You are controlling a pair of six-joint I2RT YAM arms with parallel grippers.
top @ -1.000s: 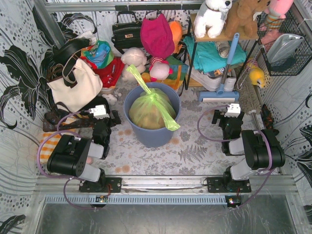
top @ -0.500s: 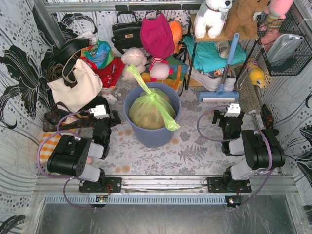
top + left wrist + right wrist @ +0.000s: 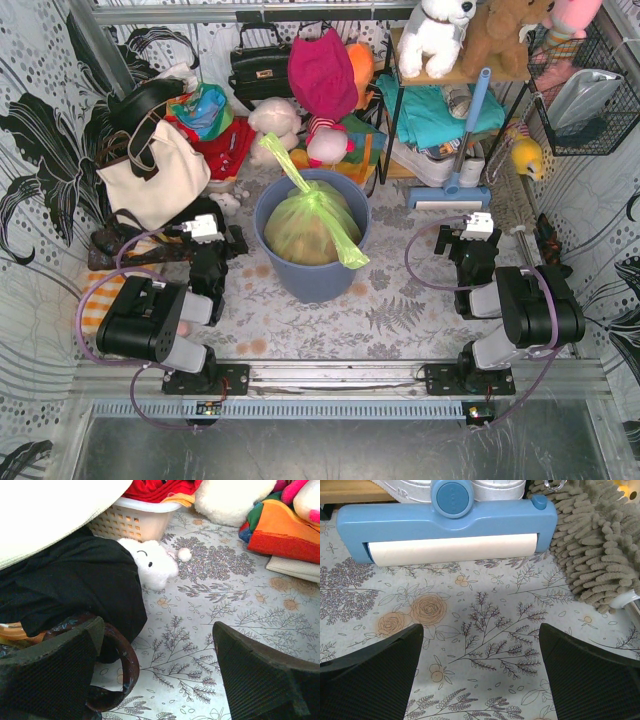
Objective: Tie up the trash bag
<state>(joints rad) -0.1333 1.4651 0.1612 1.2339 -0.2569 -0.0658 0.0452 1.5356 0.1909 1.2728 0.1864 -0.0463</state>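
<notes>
Left gripper, right gripper: wide open, empty, flanking the bin. Risks tearing the thin trash bag or tipping the bin when yanking tails.

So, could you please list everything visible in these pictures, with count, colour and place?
trash bag: one, lime-green, inside the bin
bin: one, blue-grey, middle of the table
tote bag: one, cream, far left
handbag: one, black, at the back
plush dog: one, white, on the back shelf
roller: one, blue with a white roll, ahead of the right claw
mop head: one, grey-brown, right of the roller
small plush: one, white, beside black cloth
left claw: one, black, open, empty
right claw: one, black, open, empty
</notes>
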